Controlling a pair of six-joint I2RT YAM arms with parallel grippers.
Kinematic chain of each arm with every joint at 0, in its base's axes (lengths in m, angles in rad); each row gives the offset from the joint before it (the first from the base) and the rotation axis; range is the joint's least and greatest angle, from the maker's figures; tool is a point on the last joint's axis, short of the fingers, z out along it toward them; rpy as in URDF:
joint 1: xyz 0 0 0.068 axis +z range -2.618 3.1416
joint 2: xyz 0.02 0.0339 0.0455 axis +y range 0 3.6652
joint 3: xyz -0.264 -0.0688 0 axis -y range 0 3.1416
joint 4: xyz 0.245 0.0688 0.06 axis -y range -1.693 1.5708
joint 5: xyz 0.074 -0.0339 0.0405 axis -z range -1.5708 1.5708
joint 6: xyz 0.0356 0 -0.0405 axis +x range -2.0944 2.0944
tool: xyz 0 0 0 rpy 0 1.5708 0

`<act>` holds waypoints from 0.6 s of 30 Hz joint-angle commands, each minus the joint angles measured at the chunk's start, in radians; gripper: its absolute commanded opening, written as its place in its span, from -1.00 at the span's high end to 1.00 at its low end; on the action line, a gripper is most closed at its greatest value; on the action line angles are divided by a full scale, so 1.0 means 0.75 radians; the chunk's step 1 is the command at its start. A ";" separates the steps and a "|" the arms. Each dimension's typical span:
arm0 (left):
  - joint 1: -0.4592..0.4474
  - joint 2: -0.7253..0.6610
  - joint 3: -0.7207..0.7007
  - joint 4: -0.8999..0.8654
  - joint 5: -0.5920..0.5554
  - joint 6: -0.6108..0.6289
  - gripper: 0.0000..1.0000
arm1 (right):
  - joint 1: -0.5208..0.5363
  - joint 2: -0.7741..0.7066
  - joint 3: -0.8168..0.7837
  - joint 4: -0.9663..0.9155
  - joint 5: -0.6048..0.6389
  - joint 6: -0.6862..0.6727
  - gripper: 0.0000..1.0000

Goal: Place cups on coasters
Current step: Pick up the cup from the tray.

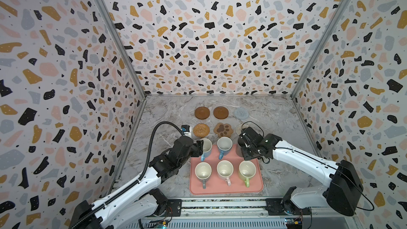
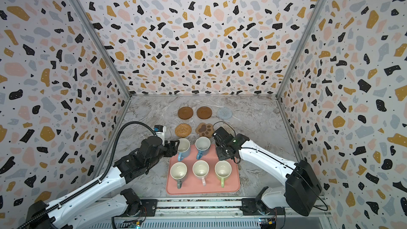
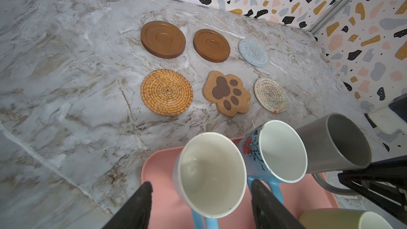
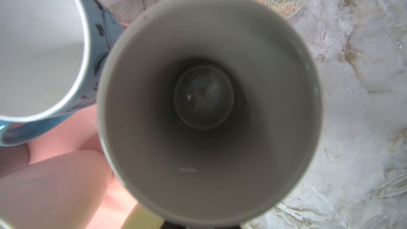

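A smooth pink rectangular tray with rounded corners [image 1: 258, 187] lies near the front edge of the grey-veined marble-look worktop [image 1: 275, 115]. Between it and the back edge lie six flat coasters in two rows: a brown wooden disc with turned rings [image 3: 163, 39], a second brown wooden disc [image 3: 211, 45] and a grey-blue coiled woven round [image 3: 253, 52] at the back; a golden rattan spiral round [image 3: 166, 92], a cork-textured brown paw-shaped mat [image 3: 226, 93] and a whitish round with a zigzag pattern [image 3: 271, 95] nearer the tray. The tray's front row holds three glossy cream-lined mugs: a grey-handled mug [image 1: 203, 171], a pink-handled mug [image 1: 224, 169] and a light green mug [image 1: 247, 170]. Behind them the left end effector [image 3: 201, 185] stands open, its black fingers [image 3: 138, 208] either side of a plain light blue mug [image 3: 211, 172], a gap showing on one side. Next to it stands a light blue mug painted with a red flower [image 3: 282, 150]. At the tray's back right corner the right end effector [image 3: 365, 171] is clamped tight on the handle of a taller matte dark grey mug [image 3: 334, 142]; whether its base rests on the tray cannot be told.
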 commanded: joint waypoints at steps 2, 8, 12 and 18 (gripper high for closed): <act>-0.004 0.001 0.009 0.014 -0.016 0.004 -0.44 | -0.028 -0.023 0.124 0.016 0.051 -0.042 0.81; -0.003 0.009 0.013 0.020 -0.015 0.006 -0.44 | -0.099 0.001 0.208 0.026 0.044 -0.113 0.81; -0.004 0.005 0.010 0.015 -0.015 0.006 -0.45 | -0.150 0.025 0.254 0.051 0.036 -0.161 0.81; -0.004 -0.005 0.013 0.007 -0.022 0.006 -0.45 | -0.202 0.104 0.352 0.074 0.037 -0.239 0.81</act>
